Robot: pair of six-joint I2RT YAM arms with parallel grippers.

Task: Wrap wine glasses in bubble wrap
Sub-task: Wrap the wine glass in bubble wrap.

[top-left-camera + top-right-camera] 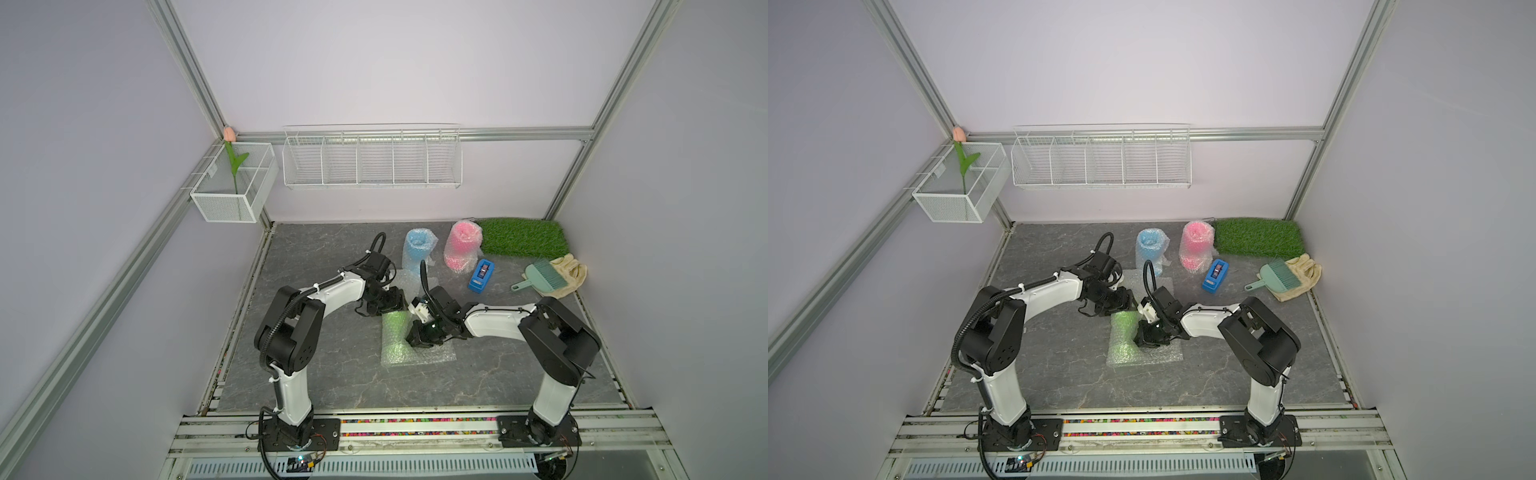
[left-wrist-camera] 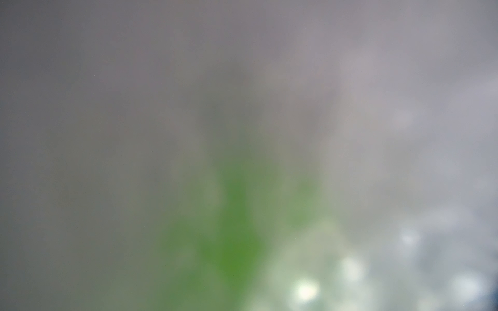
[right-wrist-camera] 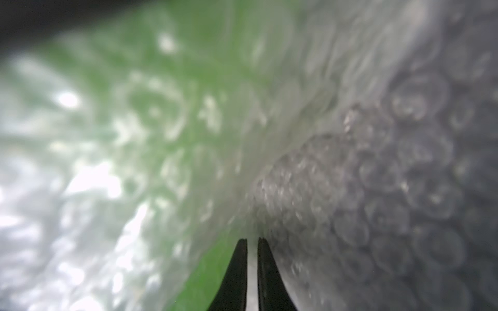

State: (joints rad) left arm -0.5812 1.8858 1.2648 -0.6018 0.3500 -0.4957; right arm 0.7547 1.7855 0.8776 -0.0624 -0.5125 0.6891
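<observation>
Grey tabletop (image 1: pixel 332 374), three goblets (image 1: pixel 417 249) in bubble wrap (image 1: pixel 434 353); right gripper (image 3: pixel 252 241) pinched nearly shut; left gripper (image 1: pixel 394 306) unreadable.

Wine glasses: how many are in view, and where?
3. The blue goblet stands wrapped at the back; the pink goblet stands wrapped between it and the grass mat; the green goblet lies in bubble wrap at the centre. None seems hidden.

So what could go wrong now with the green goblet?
1. Part of the wrap lies flat beside the green goblet; if the right jaws, almost shut there, slip, the fold may spring open.
2. The blue goblet stands close behind the right arm; a swing could topple it.
</observation>
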